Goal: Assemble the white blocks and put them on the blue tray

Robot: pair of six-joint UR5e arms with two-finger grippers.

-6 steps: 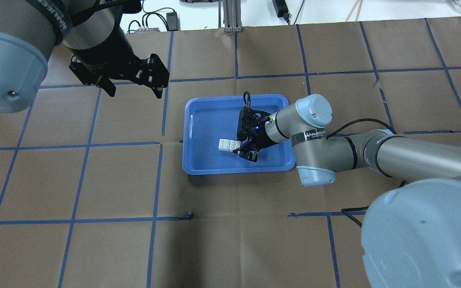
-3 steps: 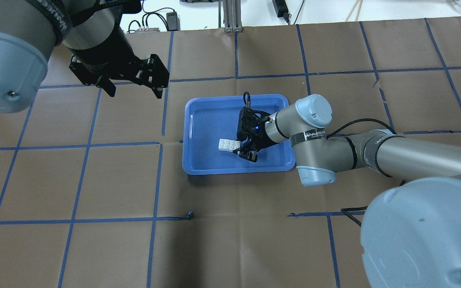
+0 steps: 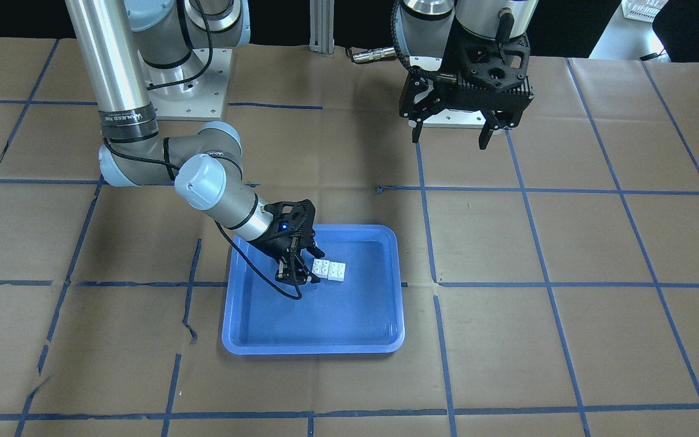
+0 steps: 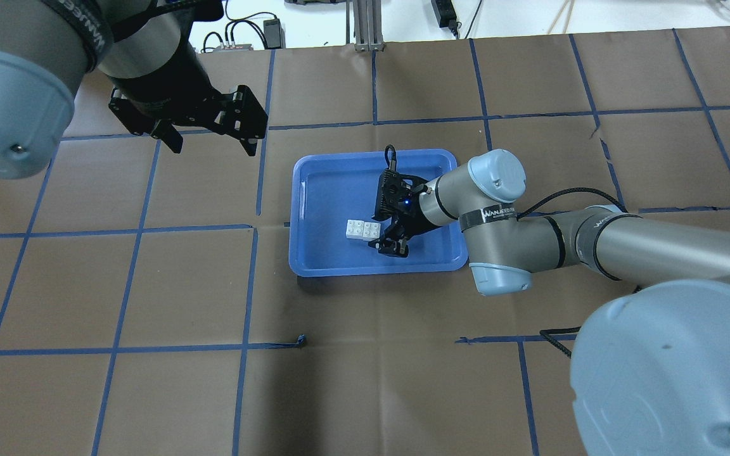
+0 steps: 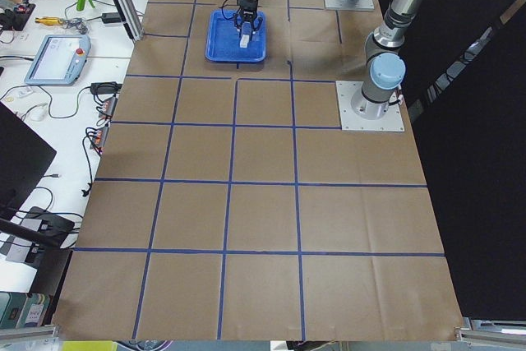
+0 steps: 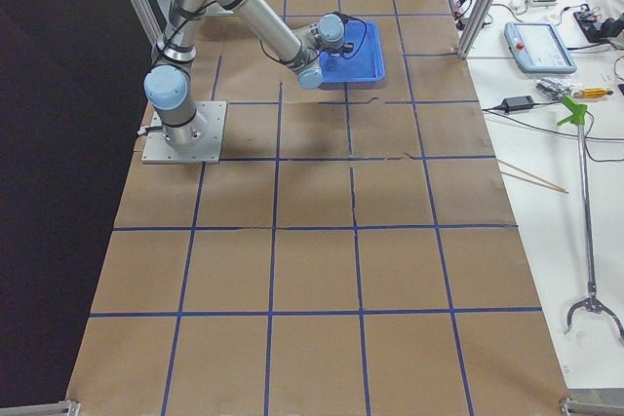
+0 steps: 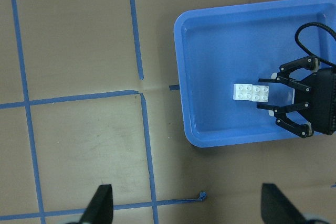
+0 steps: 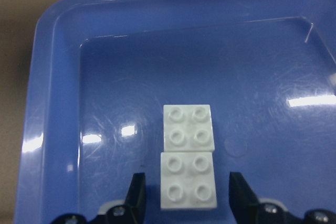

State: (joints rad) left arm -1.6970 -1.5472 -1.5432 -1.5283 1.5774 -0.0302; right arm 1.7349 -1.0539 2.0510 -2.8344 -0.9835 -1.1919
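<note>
Two white blocks point(image 4: 362, 230) lie studs up, side by side and touching, on the floor of the blue tray point(image 4: 320, 190). They also show in the front view point(image 3: 329, 269), the left wrist view point(image 7: 252, 92) and the right wrist view point(image 8: 188, 126). My right gripper point(image 4: 383, 233) is low inside the tray, open, its fingers point(image 8: 137, 198) on either side of the nearer block point(image 8: 189, 180) without pinching it. My left gripper point(image 4: 214, 149) is open and empty, held high over the table left of the tray, far from the blocks.
The blue tray point(image 3: 355, 315) sits mid-table on brown paper with a blue tape grid. The right arm's wrist point(image 4: 498, 221) overhangs the tray's right rim. The table's far edge point(image 4: 365, 43) has cables and a metal post behind it.
The right gripper has opened wider beside the blocks. The blocks and the left arm have not moved.
</note>
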